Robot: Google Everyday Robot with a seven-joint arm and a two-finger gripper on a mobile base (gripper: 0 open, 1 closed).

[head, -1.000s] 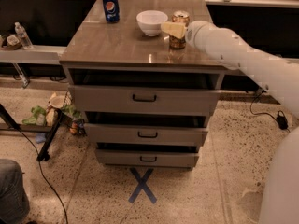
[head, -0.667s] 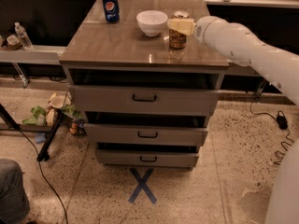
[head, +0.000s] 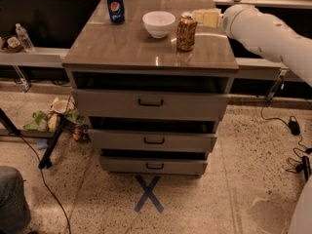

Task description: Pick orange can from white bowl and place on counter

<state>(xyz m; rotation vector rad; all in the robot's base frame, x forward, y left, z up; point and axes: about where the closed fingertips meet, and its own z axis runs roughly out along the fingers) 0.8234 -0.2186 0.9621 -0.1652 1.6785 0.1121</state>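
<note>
The orange can stands upright on the counter, just right of the white bowl and apart from it. The bowl looks empty. My gripper is at the end of the white arm that reaches in from the right. It hovers just right of the can's top and slightly behind it, close to the can but apart from it.
A blue Pepsi can stands at the counter's back left. The cabinet's three drawers stand slightly open below. A pale ledge with a water bottle runs behind on the left. Cables and clutter lie on the floor.
The gripper was at the can over the counter's right side. It has now drawn back to the right, and the can stands alone on the counter.
</note>
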